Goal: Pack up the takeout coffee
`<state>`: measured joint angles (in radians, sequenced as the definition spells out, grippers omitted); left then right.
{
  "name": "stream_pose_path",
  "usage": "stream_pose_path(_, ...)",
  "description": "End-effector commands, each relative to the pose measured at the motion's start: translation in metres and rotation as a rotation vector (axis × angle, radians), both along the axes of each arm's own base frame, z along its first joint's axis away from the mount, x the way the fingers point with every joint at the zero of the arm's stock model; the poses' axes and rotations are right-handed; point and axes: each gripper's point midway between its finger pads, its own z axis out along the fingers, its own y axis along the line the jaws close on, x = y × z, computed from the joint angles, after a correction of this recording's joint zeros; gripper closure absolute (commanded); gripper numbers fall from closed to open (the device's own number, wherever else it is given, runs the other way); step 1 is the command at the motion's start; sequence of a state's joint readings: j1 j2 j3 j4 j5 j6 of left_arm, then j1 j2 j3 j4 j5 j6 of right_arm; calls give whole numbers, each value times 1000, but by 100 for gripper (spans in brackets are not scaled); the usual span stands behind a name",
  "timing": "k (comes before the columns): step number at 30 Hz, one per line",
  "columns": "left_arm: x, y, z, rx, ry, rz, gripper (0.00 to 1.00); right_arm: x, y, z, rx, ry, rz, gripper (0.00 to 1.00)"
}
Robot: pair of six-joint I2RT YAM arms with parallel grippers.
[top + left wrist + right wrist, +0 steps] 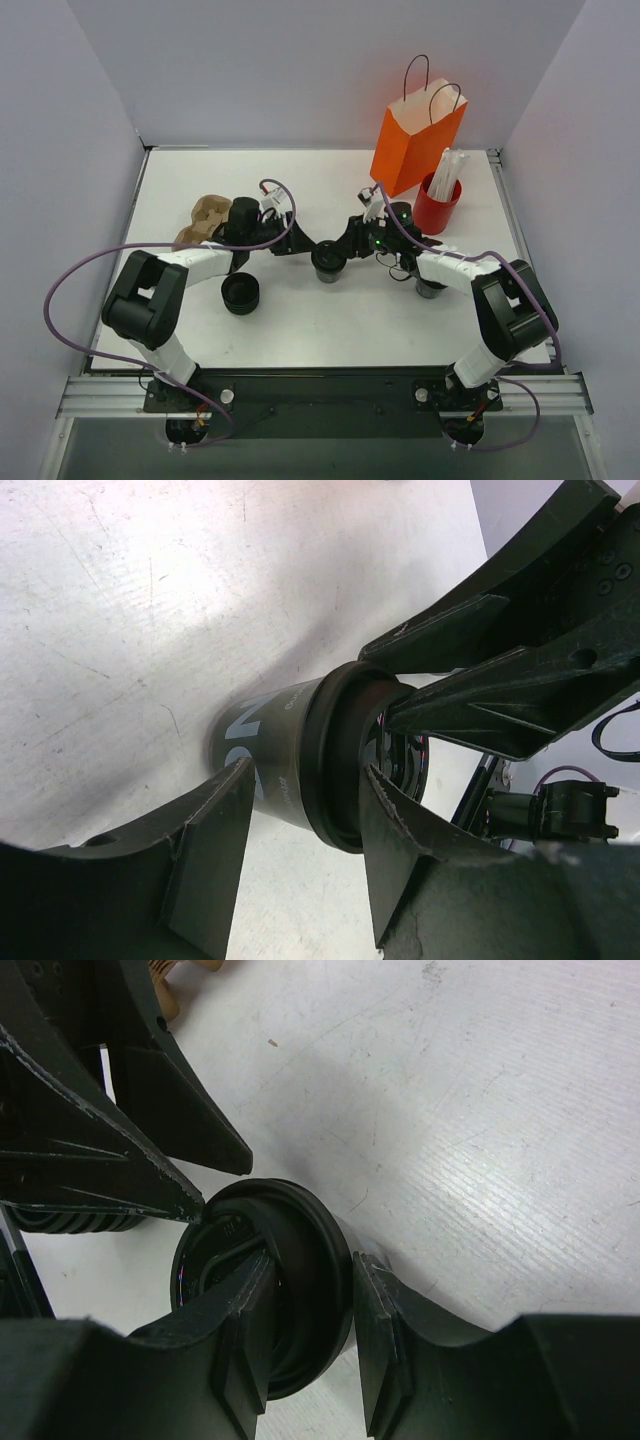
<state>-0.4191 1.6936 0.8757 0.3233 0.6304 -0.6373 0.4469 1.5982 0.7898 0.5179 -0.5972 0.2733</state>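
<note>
The cup stands upright in the middle of the counter, well apart from the bag, so nothing is packed yet; the right fingers pinch its rim, and the left fingers are at the rim too, gripping or not I cannot tell.

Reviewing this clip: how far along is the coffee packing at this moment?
Done: nothing is packed. The takeout coffee stands on the table, outside the orange paper bag. In hand: the right gripper pinches the cup's black top rim, and the left gripper is at the rim too, though whether it presses is unclear. Left: lift the cup across and lower it into the bag.
</note>
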Motion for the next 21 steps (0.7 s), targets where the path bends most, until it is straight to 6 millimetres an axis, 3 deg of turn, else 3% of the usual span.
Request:
stream_pose_path(1, 8, 10, 20, -21, -91, 9, 45, -72, -34, -94, -249, 288, 95, 87)
stream_pose_path(7, 0, 6, 23, -67, -101, -25, 45, -73, -33, -94, -246, 289, 102, 87)
stream_pose_path(21, -4, 7, -7, -43, -42, -14, 49, -71, -34, -95, -247, 288, 87, 87)
